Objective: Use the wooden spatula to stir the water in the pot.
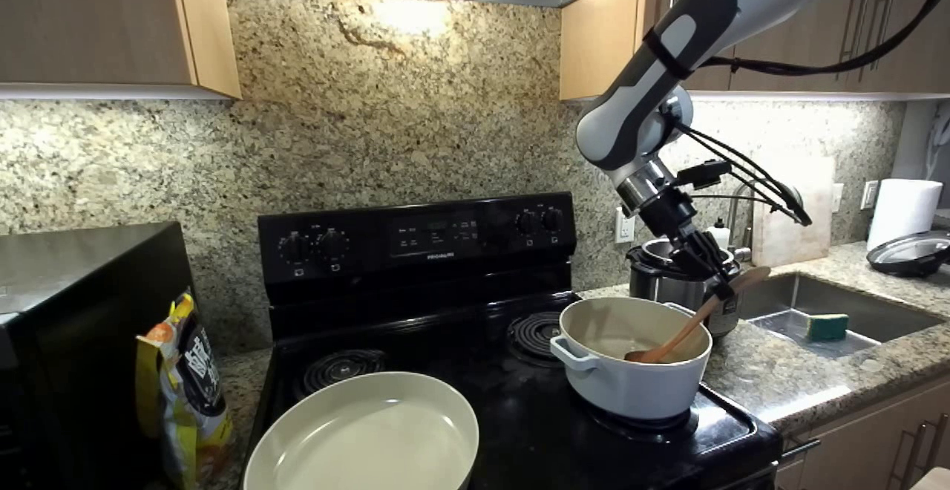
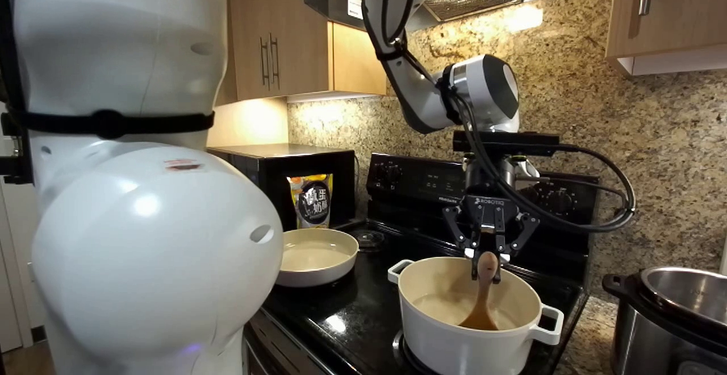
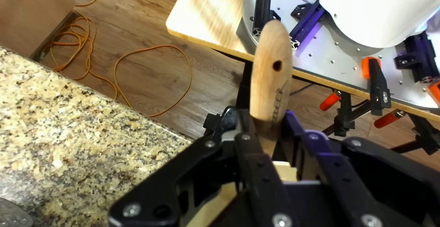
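Below "ROBOTIQ" lettering point(image 2: 489, 201), two narrowly parted fingers point(image 2: 475, 271) grip one wooden spatula point(image 3: 270, 86) tilted in one pot point(image 2: 443, 341); the stove point(image 1: 512, 404) reads "FRIGIDAIRE".

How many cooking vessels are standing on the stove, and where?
2: facing the control panel, the white pot at front right, the shallow cream pan at front left. None seems hidden.
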You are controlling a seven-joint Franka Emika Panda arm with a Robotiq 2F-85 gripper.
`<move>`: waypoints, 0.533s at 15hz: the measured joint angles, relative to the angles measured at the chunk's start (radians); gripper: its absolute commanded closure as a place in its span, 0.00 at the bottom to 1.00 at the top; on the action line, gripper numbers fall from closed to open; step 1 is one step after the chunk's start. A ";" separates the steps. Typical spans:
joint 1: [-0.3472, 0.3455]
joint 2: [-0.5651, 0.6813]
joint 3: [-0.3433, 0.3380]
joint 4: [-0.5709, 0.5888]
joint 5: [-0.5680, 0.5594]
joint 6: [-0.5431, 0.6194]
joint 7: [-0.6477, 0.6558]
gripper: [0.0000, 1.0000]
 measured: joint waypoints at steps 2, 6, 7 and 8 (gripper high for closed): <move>0.004 -0.015 0.009 -0.006 -0.005 0.000 0.000 0.94; 0.018 -0.019 0.027 -0.001 -0.010 0.004 -0.004 0.94; 0.023 -0.018 0.031 0.002 -0.010 0.006 -0.005 0.94; 0.027 -0.018 0.033 0.006 -0.010 0.007 -0.005 0.94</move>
